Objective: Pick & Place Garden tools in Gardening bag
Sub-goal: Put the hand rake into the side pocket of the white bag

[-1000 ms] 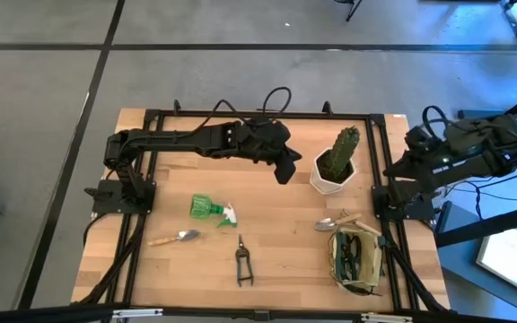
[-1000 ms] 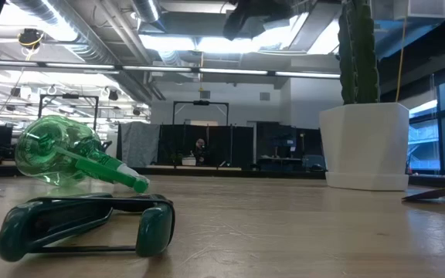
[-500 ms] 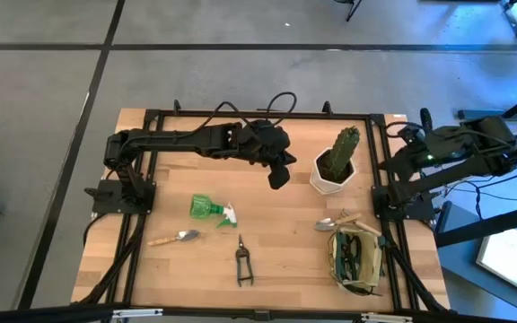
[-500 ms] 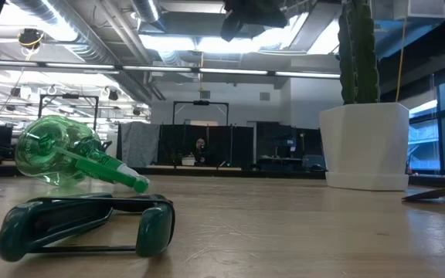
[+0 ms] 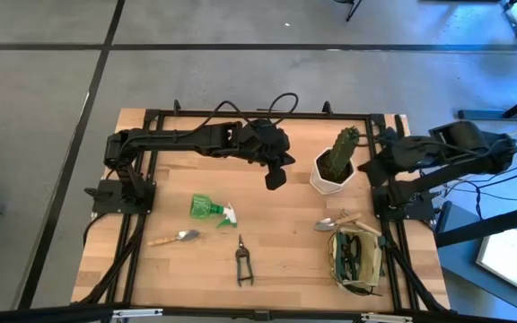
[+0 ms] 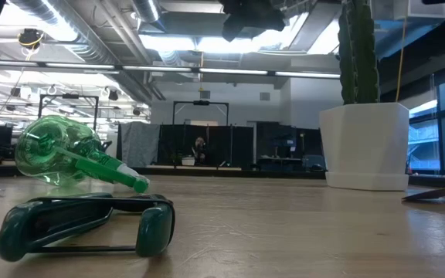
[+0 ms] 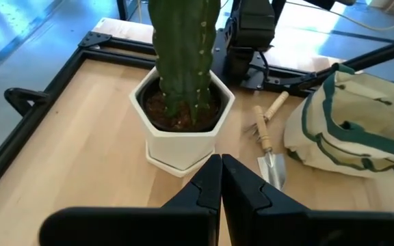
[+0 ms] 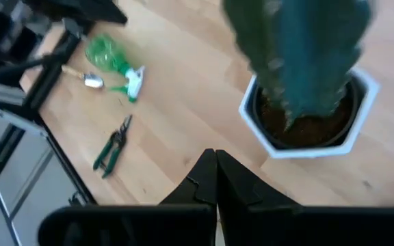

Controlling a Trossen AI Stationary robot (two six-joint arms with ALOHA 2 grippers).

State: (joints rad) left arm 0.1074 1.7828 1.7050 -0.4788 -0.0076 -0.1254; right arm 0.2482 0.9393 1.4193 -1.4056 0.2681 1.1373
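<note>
1. The left gripper (image 5: 274, 178) hung above the table's middle, just left of the cactus (image 5: 342, 149) in its white pot (image 5: 330, 182). Its fingers were pressed together and held nothing, as the left wrist view showed.

2. The right gripper (image 5: 372, 167) hovered at the right edge of the table, just right of the pot. Its fingers were likewise closed flat on each other and empty.

3. Nearest the grippers lay a wooden-handled trowel (image 5: 337, 221), on the table just on the far side of the gardening bag (image 5: 357, 260), touching or nearly touching its rim. It looked as if it was not yet in the bag.

4. The gardening bag sat at the near right corner of the table. Dark shapes showed inside its mouth, probably shears already put away, though how many could not be told.

5. Well apart to the left, the green spray bottle (image 5: 210, 208) lay on its side, left of centre.

6. Nearer than the bottle and a little left, a second trowel (image 5: 176, 238) lay on the wood.

7. One pair of pruning shears (image 5: 241, 261) lay near the table's near edge, close to the middle.

8. By my judgement the task was partly done: some tools seemed bagged, while five things remained out, the two trowels, a small hand fork by the bag, the bottle and the shears. With both grippers empty, the next step called for a fresh pick, and neither gripper was down at a tool yet.
</note>
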